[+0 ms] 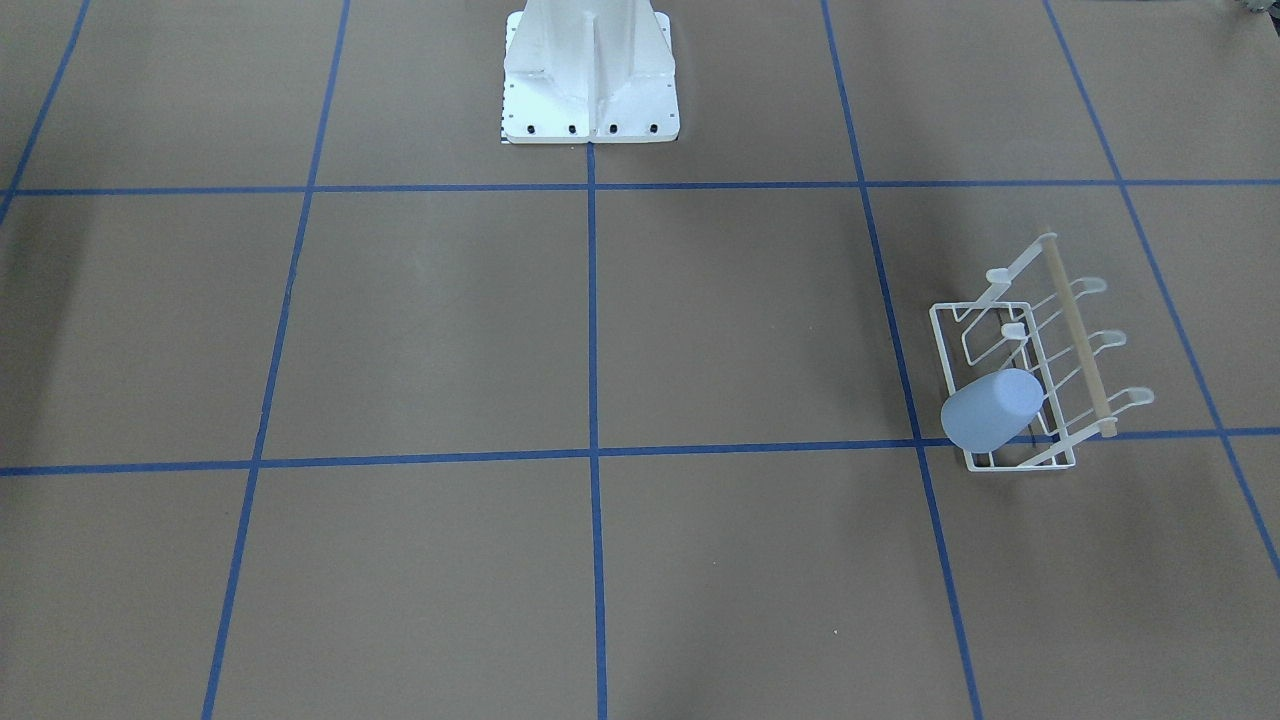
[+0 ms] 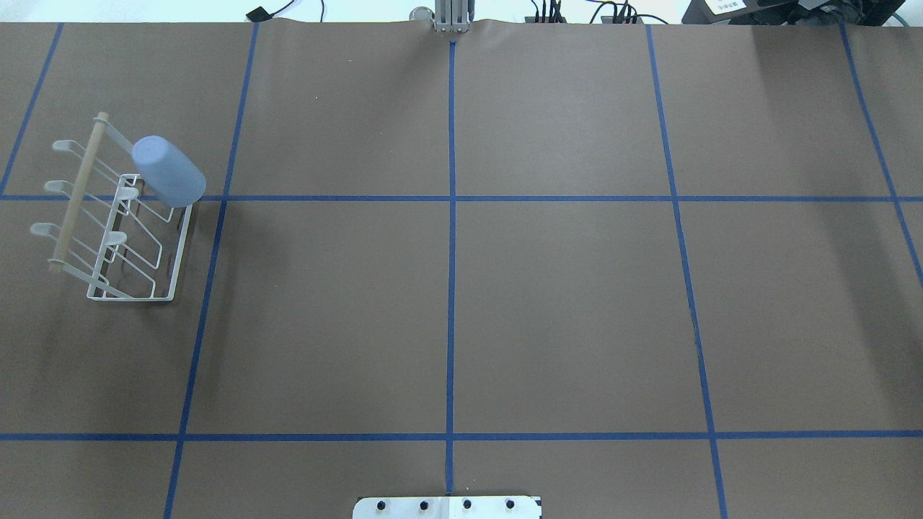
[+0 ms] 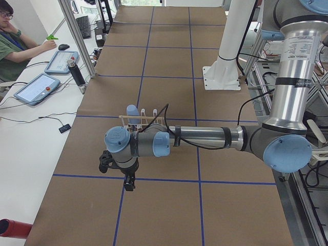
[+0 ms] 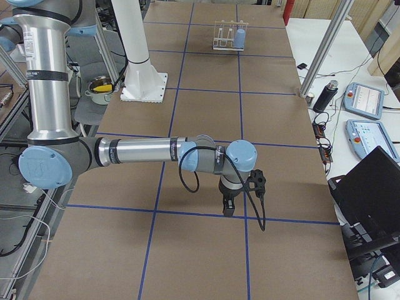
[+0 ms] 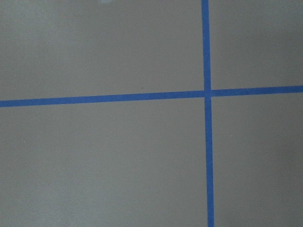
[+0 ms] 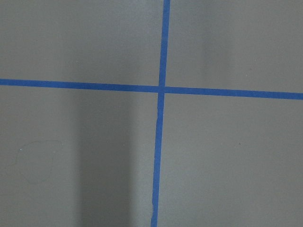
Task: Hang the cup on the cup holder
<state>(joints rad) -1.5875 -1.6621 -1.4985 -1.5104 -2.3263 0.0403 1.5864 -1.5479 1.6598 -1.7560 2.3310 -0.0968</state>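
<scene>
The cup (image 1: pixel 992 410) sits tilted, mouth down, over an end prong of the rack (image 1: pixel 1020 466), on the robot's left of the table (image 2: pixel 562 310). It looks light, stiff and slick. With no handle, it is best pinched across its wall near the middle. The front and overhead views show this but no arm. The side views show both arms well apart from the rack, but I cannot tell how far the left jaws or right jaws are open. The wrist views show only the table.
</scene>
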